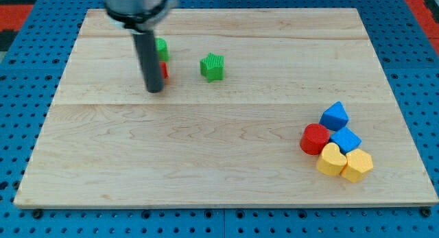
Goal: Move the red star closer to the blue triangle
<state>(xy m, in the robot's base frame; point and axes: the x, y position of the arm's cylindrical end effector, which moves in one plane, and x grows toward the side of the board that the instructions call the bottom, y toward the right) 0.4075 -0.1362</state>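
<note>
My tip [155, 89] rests on the board at the upper left. A red block [164, 70] shows only as a sliver at the rod's right edge, just above the tip; the rod hides most of it, so I cannot make out its shape. The blue triangle [335, 116] sits far off at the view's right, at the top of a cluster of blocks.
A green block [162, 48] sits just above the red one, partly behind the rod. A green star [212, 67] lies to their right. By the triangle sit a red cylinder [315, 138], a blue block [346, 138], a yellow heart [331, 160] and a yellow hexagon [358, 164].
</note>
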